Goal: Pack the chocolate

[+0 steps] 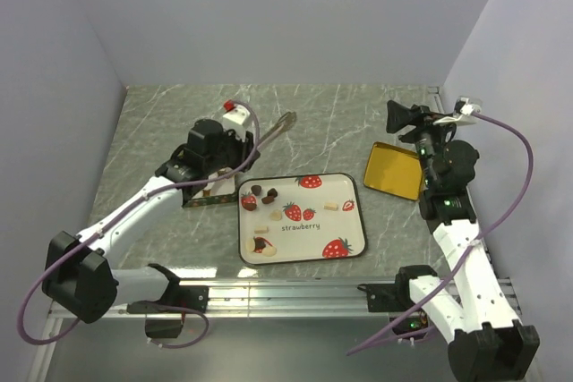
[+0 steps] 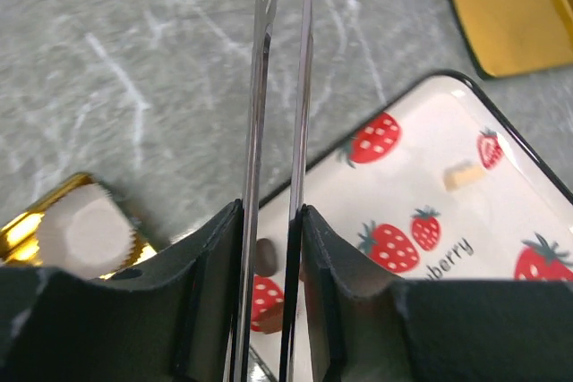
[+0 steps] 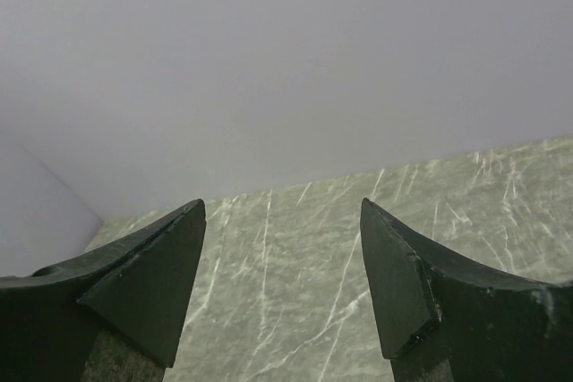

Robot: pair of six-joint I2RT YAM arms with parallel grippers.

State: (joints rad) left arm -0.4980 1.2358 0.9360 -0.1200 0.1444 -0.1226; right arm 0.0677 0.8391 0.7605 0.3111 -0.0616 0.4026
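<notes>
Two thin blades of a pair of silver metal tongs (image 2: 258, 114) sit pinched in the left gripper (image 2: 271, 221). Its jaws press on them from both sides, so only a narrow slit shows between the blades. In the top view the tongs (image 1: 282, 124) point away from that gripper (image 1: 243, 147) over the grey marble-patterned table (image 1: 161, 123); nothing can be seen held at their tips.

Just left of the fingers lies a gold rectangular tin (image 2: 25, 232) with a white pleated paper cup (image 2: 85, 232) in it. From above, this tin (image 1: 202, 201) lies just beside the left edge of a white rectangular tray with a dark rim and red strawberry prints (image 1: 313, 194).

All the chocolate lumps (image 1: 262, 195) lie on that tray. The dark brown ones cluster at its far left, a few more lie along its near left, and a cream one sits toward the right. The left wrist view shows one cream lump (image 2: 463, 174) on the tray's bare white.

Just beside the tray's far right corner rests a shallow gold rectangular lid (image 1: 392, 170).

Beyond the lid, the right gripper (image 1: 400, 119) is raised above the table. Its jaws are spread wide with nothing between them, and the fingers (image 3: 152, 284) frame only the table and pale wall.
</notes>
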